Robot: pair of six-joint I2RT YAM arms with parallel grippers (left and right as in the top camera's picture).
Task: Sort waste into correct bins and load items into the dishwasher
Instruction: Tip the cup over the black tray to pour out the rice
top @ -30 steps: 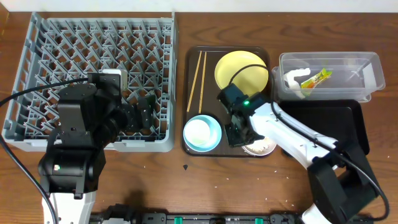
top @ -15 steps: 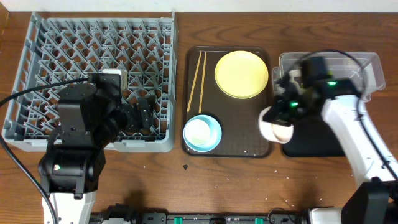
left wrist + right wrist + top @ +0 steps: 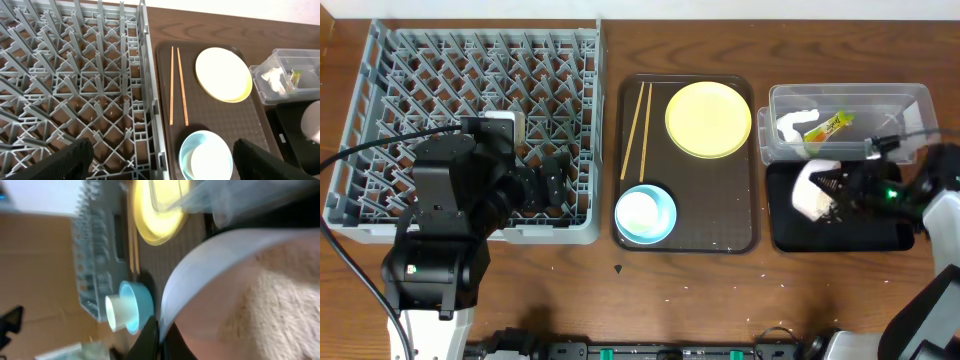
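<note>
White bowl [image 3: 808, 190], rim clamped in right gripper [image 3: 836, 189], tilted directly above black tray [image 3: 865, 236]; left gripper [image 3: 545, 180] jaws apart, distant.

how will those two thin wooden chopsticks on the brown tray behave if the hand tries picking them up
The two thin wooden chopsticks look stiff and light, so they probably won't bend. They lie flat on the dark brown serving tray, so pinching them may be fiddly. Loose and slender, one could roll or slip away.

Right tool [image 3: 837, 189] moved white bowl [image 3: 809, 191] over the black tray [image 3: 840, 236]
</note>
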